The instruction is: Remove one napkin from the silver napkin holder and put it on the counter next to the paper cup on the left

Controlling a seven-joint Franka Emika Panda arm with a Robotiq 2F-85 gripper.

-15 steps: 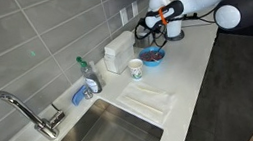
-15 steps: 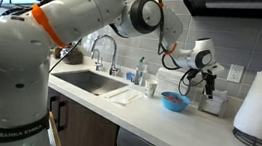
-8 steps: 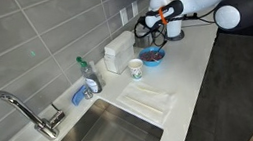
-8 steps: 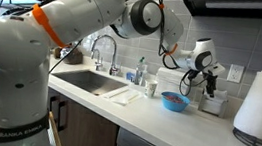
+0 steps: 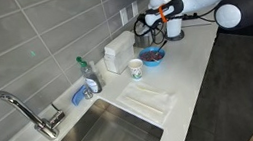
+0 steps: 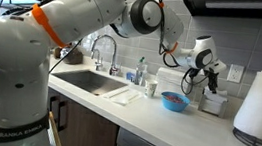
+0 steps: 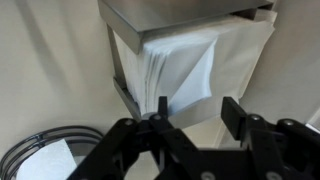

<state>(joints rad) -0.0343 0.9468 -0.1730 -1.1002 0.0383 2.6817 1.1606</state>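
Observation:
The silver napkin holder fills the top of the wrist view, with a stack of white napkins bulging out of its open side. It also shows in an exterior view, by the wall. My gripper is open, just short of the napkins. The lowest napkin corner lies close to one finger, and nothing is held. The gripper shows in both exterior views, by the napkin holder. The paper cup with its teal pattern stands upright on the white counter, between the bowl and the sink.
A blue bowl sits off to the side of the gripper. A white boxy dispenser stands against the wall. Folded white paper lies beside the sink. A paper-towel roll stands at the far end.

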